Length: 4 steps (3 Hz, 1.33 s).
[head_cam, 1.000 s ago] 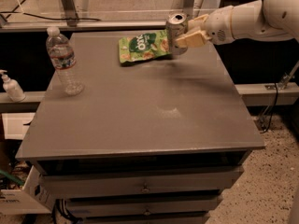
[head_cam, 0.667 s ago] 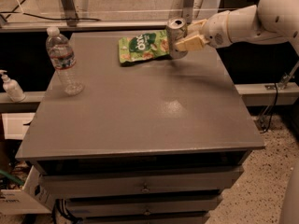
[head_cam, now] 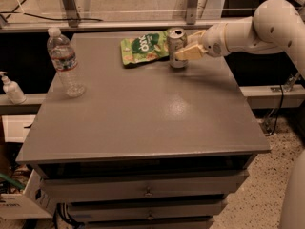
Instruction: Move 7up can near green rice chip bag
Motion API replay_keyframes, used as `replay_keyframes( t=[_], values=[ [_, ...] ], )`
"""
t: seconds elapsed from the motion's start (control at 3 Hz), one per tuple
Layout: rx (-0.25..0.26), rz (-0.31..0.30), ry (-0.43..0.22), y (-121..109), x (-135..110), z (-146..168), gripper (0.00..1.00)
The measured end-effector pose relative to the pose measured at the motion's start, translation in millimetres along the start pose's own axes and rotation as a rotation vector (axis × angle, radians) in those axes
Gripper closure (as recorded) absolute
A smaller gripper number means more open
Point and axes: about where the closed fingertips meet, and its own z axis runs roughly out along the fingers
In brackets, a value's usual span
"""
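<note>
The 7up can [head_cam: 175, 41], silver with an open pull-tab top, stands upright on the grey table [head_cam: 143, 113] at the back, right beside the right edge of the green rice chip bag [head_cam: 143, 47]. The bag lies flat and shows a dark round logo and pictured chips. My gripper [head_cam: 183, 52] reaches in from the right on a white arm [head_cam: 248, 30]. Its cream fingers [head_cam: 187, 54] are opening at the can's right side, with the can's base on or just above the tabletop.
A clear plastic water bottle [head_cam: 65, 63] stands at the table's left side. A soap dispenser [head_cam: 11, 87] sits on a ledge further left. Drawers [head_cam: 147, 190] run under the table's front edge. A metal frame and rail [head_cam: 193, 4] stand behind the table.
The gripper has lowered the can from above the table down to the tabletop beside the bag. The arm has dropped slightly with it.
</note>
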Motion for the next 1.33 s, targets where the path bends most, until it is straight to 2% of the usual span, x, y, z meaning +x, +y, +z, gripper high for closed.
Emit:
replay_keyframes(
  t=[1.0, 1.33],
  values=[
    [0.011, 0.042, -0.002, 7, 15, -11, 0.13],
    [0.014, 0.041, 0.000, 9, 16, -18, 0.00]
  ],
)
